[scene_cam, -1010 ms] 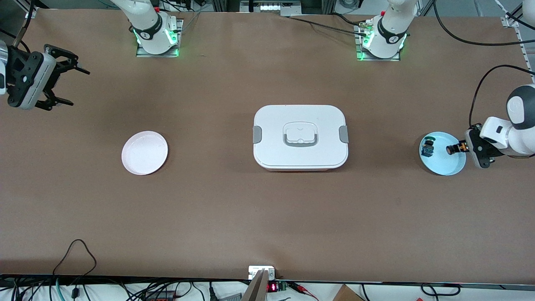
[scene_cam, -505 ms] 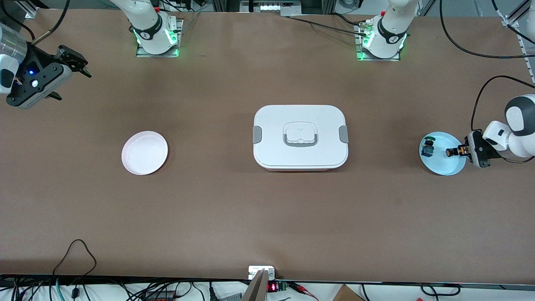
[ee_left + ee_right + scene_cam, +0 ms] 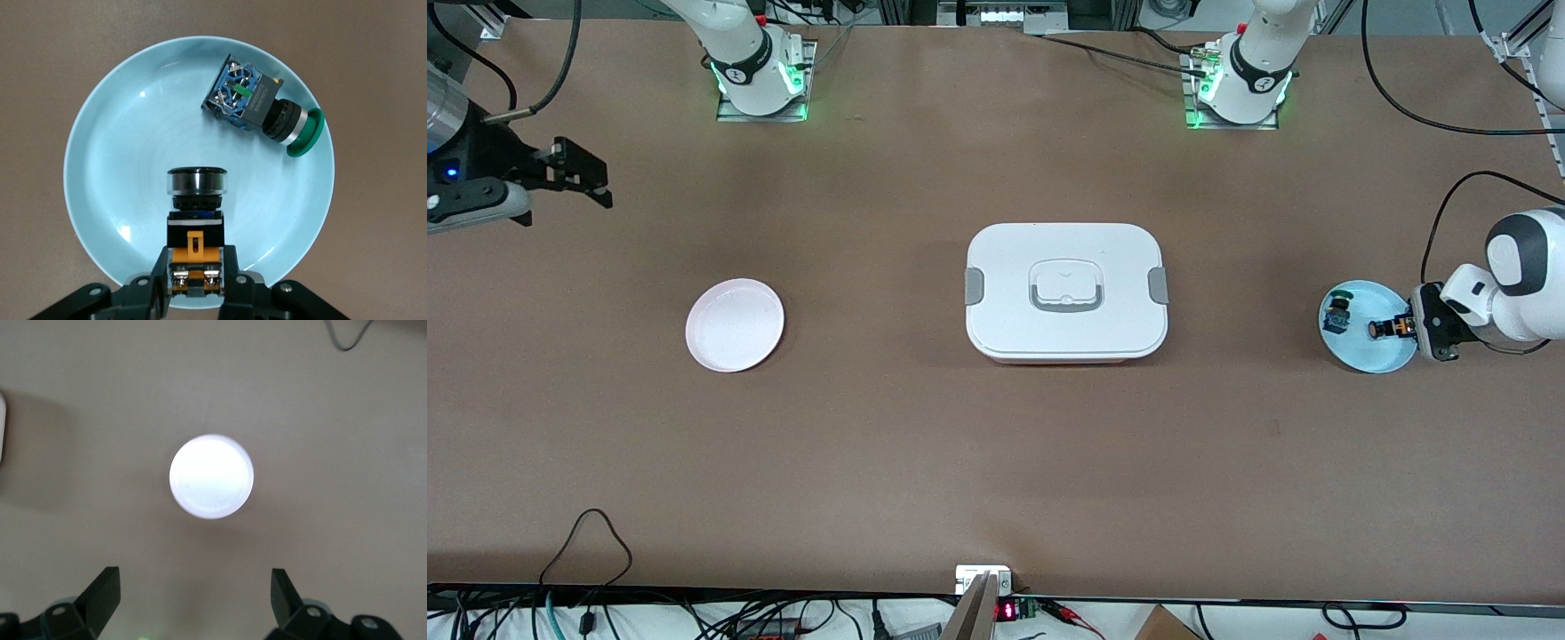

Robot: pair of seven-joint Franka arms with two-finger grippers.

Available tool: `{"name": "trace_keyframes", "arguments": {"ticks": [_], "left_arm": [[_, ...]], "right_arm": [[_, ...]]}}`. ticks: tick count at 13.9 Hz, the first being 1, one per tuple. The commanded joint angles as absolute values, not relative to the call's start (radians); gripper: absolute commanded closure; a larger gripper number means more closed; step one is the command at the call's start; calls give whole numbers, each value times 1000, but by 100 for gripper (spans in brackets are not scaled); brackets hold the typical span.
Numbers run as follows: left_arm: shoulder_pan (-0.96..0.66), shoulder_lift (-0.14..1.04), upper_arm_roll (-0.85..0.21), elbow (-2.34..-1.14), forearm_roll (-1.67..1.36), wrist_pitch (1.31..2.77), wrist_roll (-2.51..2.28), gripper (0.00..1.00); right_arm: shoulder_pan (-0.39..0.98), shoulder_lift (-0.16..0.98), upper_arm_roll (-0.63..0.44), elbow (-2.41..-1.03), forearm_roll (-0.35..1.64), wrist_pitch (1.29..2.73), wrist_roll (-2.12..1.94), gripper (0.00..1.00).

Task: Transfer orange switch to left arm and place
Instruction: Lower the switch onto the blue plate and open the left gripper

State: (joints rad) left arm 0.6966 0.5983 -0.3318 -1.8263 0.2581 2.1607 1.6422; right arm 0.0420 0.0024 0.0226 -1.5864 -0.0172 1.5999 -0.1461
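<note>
Now left claw grips orange switch over blue plate; right claw gapes empty.

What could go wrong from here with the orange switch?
The left gripper pinches only the base of the orange switch over the blue plate; it might twist or slip out. The box sits between the arms, so a low carry could strike it. The open right gripper is far off.

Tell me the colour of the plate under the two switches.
The plate is light blue; the left wrist view shows it best.
</note>
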Motion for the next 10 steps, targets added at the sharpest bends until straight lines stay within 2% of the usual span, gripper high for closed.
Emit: {"name": "trace_keyframes", "arguments": {"ticks": [1,9,10], "left_arm": [[707,620,-345,-1810,284,2166,1661,82],[712,640,-345,-1825,314,2226,1661,78],[713,640,-345,-1825,313,2223,1661,50]], "right_arm": [[31,8,15,-1588,-26,1640,-145,0],[31,12,15,-1588,70,1597,-92,0],[32,12,15,-1588,71,1585,-97,0]]}}
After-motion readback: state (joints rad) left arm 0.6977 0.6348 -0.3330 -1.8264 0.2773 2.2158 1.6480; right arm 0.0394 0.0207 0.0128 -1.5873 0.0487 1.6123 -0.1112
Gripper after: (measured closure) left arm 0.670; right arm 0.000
